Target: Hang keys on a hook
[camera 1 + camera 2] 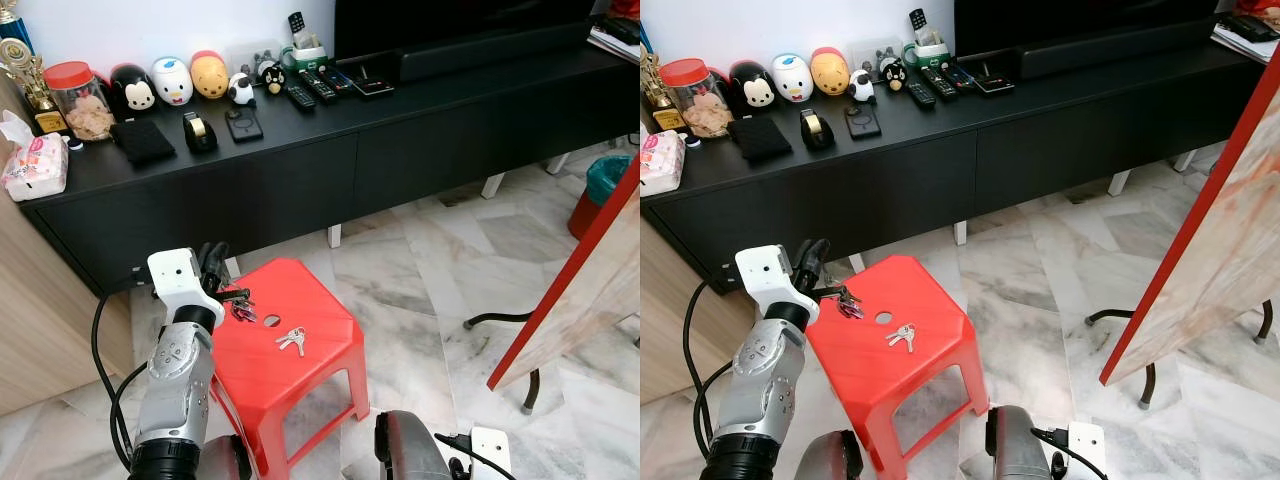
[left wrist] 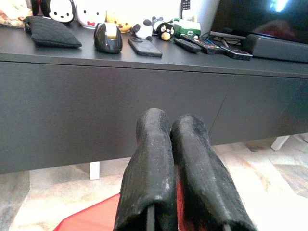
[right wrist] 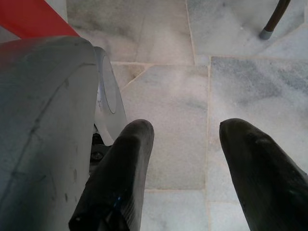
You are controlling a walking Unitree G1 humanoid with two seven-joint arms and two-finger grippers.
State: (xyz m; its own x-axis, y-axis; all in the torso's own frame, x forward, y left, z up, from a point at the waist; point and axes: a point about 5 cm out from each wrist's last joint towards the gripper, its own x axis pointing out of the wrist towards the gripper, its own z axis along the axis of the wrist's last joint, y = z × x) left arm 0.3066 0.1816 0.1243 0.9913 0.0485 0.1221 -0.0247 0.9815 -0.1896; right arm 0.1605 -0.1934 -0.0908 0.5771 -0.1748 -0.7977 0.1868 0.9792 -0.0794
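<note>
On the red plastic stool (image 1: 300, 330) in front of me lies a small bunch of silver keys (image 1: 292, 340), loose on the seat just beside its centre hole. At the stool's far-left edge I see my left gripper (image 1: 222, 283), raised above the seat, and a second, darker bunch of keys with a pink-red tag (image 1: 241, 305) hangs from a black bar beside its base. From the left wrist camera the two black fingers (image 2: 154, 178) are pressed together with almost no gap, and a sliver of red shows between them low down; I take it the gripper is closed on nothing.

My right gripper (image 3: 185, 159) hangs low over the marble floor (image 3: 163, 101), fingers spread wide with nothing between them.

Beyond the stool runs a long black TV console (image 1: 300, 170). On its top sit a row of round plush toys (image 1: 172, 80), a tape dispenser (image 1: 199, 131), a phone (image 1: 243, 125), a black pouch (image 1: 142, 140), several remotes (image 1: 320, 86) and a red-lidded jar (image 1: 78, 100). A red-edged board (image 1: 590, 280) leans at the right.
</note>
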